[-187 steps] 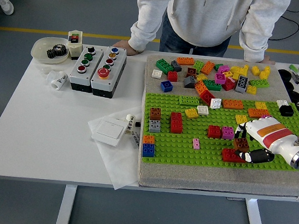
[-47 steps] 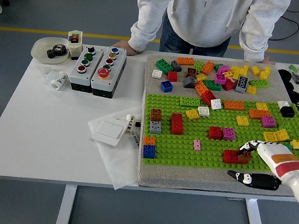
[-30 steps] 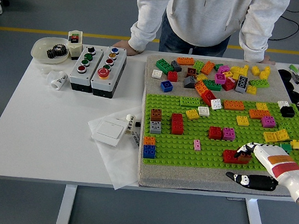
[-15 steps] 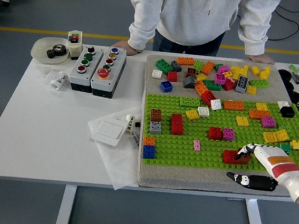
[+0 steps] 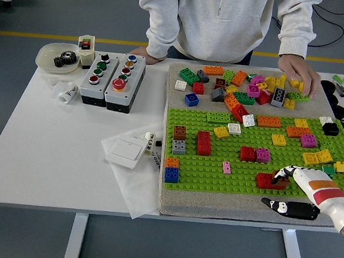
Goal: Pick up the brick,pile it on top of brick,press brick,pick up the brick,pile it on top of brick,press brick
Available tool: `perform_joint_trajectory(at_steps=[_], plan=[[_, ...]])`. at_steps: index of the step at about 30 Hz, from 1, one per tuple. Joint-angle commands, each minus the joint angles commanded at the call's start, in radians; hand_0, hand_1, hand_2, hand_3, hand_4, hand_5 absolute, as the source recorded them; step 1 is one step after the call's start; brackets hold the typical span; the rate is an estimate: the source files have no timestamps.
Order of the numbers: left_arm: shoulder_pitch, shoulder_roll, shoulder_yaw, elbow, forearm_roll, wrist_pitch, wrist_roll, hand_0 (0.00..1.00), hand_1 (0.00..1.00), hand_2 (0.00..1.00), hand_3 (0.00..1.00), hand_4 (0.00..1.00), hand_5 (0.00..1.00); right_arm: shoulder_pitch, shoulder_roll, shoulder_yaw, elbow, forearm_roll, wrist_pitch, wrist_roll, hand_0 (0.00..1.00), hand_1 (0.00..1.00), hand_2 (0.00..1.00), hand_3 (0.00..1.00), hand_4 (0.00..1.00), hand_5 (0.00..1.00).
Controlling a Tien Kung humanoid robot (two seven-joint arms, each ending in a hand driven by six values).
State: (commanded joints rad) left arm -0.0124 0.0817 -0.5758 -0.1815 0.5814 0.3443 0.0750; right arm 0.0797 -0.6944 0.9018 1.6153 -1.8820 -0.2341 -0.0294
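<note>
Brick stack, brown on red (image 5: 269, 180), seated on the green baseplate (image 5: 217, 170) near its front right, just left of and touching the right hand (image 5: 300, 190). From the head view: fingertips (image 5: 279, 173) curled down onto the brown top piece, black thumb (image 5: 280, 206) stretched out low along the front edge of the grey mat (image 5: 171, 205), apart from the stack; hand bent over the brick and resting on it, not spread; whether pinching or only pressing, cannot tell. Long axis of the red base running left to right, pointing toward the palm. Looks like the pressing step, brown piece already piled. Next loose candidates lying away from the hand: red and magenta pair (image 5: 254, 153) up and to the left, yellow bricks (image 5: 317, 157) just beyond the wrist, nearer still. Right hand the only one close; left arm not visible. Far beyond the hand, at the loose brick pile (image 5: 243, 87), a person's hand (image 5: 299, 73) reaching among yellow pieces. Well off to the left of the hand, button boxes (image 5: 113, 77) and a bowl of gears (image 5: 58, 58), no part in this
</note>
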Motion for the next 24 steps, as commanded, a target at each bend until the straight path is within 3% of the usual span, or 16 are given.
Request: perform_joint_trajectory(at_steps=[14,24], plan=[[-0.002,-0.001,0.004,0.0,-0.006,0.001,-0.001,0.733,0.744,0.793,0.637,0.698,0.614,-0.003,0.002,0.003,0.0,0.003,0.007,0.0,0.679,0.661,0.707,0.56,0.875,0.59],[0.0,0.0,0.009,0.0,-0.016,0.002,-0.003,0.734,0.744,0.791,0.637,0.698,0.614,-0.016,-0.007,0.068,0.05,-0.022,-0.006,-0.005,0.678,0.661,0.707,0.558,0.875,0.588]])
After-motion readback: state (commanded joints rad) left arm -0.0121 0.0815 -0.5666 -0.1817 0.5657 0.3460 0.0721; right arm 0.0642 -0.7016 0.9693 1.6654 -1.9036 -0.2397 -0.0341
